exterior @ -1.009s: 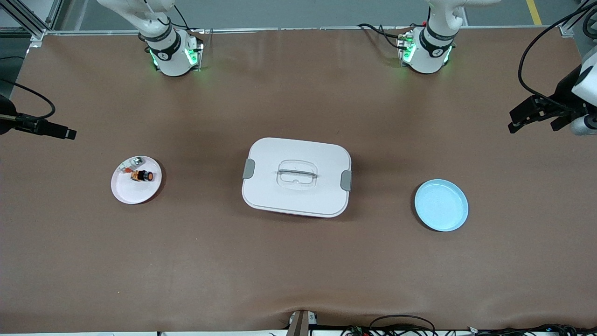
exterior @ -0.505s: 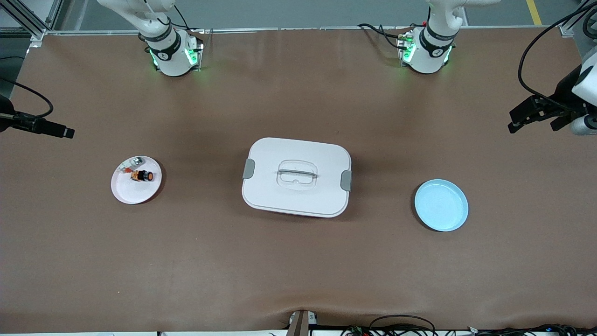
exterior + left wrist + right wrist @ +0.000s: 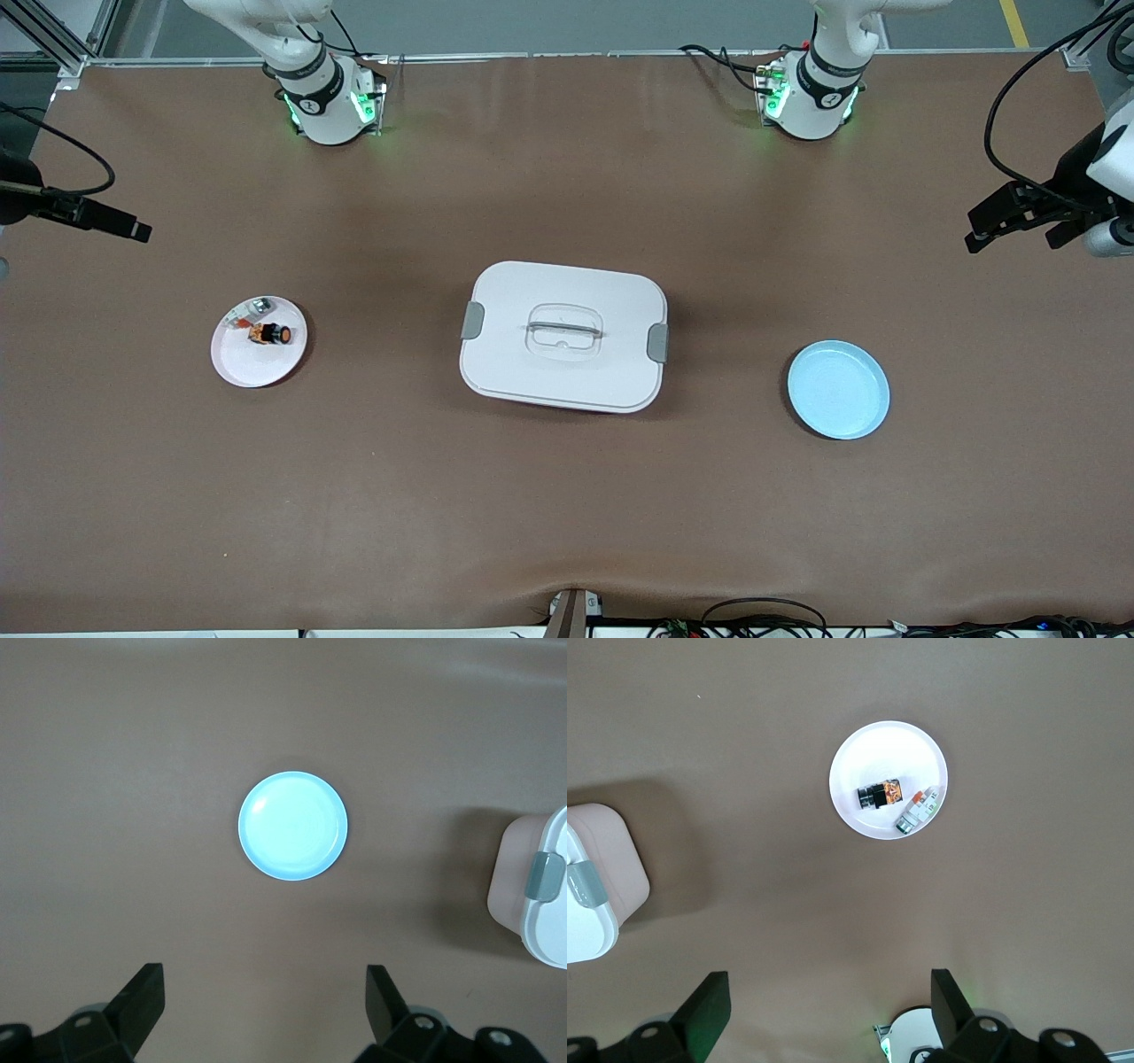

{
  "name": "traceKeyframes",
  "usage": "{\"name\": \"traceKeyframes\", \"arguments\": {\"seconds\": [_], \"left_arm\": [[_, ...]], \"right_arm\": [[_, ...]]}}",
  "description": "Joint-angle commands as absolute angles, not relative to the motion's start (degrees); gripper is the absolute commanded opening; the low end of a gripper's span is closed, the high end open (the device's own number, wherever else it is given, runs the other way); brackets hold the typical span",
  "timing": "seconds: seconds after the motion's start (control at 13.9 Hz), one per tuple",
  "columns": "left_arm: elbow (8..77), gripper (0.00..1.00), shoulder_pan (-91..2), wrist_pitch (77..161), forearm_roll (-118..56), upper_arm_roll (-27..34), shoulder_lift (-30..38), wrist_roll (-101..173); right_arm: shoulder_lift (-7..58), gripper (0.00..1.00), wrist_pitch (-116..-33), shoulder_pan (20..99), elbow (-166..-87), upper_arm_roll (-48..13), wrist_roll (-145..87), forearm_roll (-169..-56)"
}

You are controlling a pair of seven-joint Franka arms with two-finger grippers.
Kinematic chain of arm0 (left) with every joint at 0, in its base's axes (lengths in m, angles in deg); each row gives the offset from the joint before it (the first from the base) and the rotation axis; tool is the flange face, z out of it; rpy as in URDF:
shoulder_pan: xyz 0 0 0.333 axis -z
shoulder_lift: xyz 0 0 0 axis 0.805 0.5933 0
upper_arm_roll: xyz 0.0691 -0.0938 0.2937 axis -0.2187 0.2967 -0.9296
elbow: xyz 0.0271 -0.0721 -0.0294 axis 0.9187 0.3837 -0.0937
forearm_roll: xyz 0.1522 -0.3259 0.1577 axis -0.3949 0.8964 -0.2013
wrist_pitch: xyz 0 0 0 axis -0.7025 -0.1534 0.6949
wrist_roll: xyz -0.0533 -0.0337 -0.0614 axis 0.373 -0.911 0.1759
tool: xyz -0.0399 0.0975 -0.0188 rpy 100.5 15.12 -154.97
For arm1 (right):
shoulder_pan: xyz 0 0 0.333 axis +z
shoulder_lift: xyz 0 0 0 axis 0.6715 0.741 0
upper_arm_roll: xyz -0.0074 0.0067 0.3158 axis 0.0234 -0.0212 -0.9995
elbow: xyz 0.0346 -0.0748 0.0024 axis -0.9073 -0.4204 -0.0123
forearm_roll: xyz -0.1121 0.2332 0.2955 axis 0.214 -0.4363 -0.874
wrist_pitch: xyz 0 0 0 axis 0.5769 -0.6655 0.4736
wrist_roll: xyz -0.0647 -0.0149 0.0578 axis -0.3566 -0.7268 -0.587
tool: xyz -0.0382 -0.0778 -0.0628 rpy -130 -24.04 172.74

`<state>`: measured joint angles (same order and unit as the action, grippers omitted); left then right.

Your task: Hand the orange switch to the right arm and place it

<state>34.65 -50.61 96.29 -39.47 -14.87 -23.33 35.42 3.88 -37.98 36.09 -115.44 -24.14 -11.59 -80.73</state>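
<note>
Orange switch (image 3: 268, 334) lying on its side on the white plate (image 3: 248, 368), black cap pointing toward the middle of the table. Sitting just beside a small silvery-clear piece with a red bit (image 3: 249, 315) on the same plate, that piece being a little farther from the front camera. Resting toward the right arm's end of the table, well apart from both grippers.

Showing up in the right wrist view too: orange switch (image 3: 880, 795) and clear piece (image 3: 918, 810) side by side on the white plate (image 3: 868, 744).

Brown table (image 3: 567, 496) holding a big white box with a lid (image 3: 563, 337) in the middle, grey clips on its two short ends. Light blue plate (image 3: 838, 390) sitting toward the left arm's end, nothing on it.

Left gripper (image 3: 1010, 215) hanging high over the table edge at the left arm's end, fingers (image 3: 142, 1001) spread wide open, holding nothing. Looking down at the blue plate (image 3: 293, 826).

Right gripper (image 3: 115, 226) hanging over the table edge at the right arm's end, fingers (image 3: 709, 1005) spread wide open too, holding nothing.
</note>
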Motion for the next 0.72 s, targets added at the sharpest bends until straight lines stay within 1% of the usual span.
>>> {"name": "traceKeyframes", "arguments": {"seconds": [0.0, 0.65], "left_arm": [[33.5, 1.00, -50.8, 95.2, -38.7, -14.9, -23.0, 34.7], [33.4, 1.00, -50.6, 95.2, -38.6, -14.9, -23.0, 34.8]], "right_arm": [[0.6, 1.00, -40.0, 36.1, -119.6, -24.5, -10.6, -80.7], [-2.5, 1.00, -41.5, 36.6, -123.5, -24.6, -10.3, -81.0]]}}
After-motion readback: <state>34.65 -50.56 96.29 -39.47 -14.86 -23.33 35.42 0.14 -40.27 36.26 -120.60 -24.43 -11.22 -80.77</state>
